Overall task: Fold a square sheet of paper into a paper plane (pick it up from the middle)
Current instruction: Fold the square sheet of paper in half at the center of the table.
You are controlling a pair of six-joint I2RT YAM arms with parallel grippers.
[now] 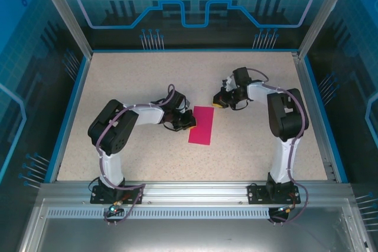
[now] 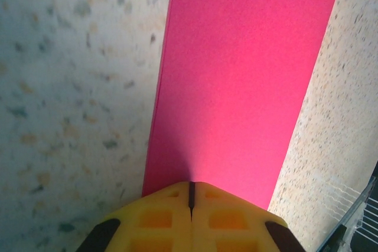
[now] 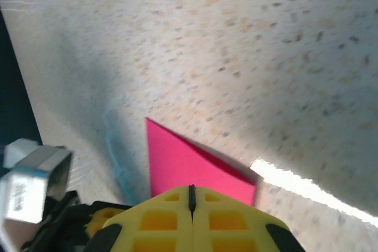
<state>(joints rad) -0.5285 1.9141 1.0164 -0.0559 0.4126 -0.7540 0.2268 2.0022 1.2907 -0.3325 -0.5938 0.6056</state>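
The square sheet of paper point(image 1: 201, 126), magenta-pink, lies flat on the speckled table as a narrow rectangle, seemingly folded in half. A paper plane is out of view. My left gripper point(image 1: 190, 121) is shut, its yellow tips resting at the sheet's left long edge. In the left wrist view that gripper point(image 2: 191, 185) sits over the near end of the pink paper point(image 2: 248, 69), with nothing seen between the fingers. My right gripper point(image 1: 220, 103) is shut beside the sheet's far right corner. In the right wrist view it point(image 3: 191, 189) hovers over a pink corner point(image 3: 189, 163).
The speckled tabletop point(image 1: 136, 81) is bordered by a blue rim point(image 1: 71, 110) and blue enclosure walls. An aluminium rail point(image 1: 195, 190) runs along the near edge by the arm bases. Part of the left arm's wrist point(image 3: 32, 184) shows at the right wrist view's lower left.
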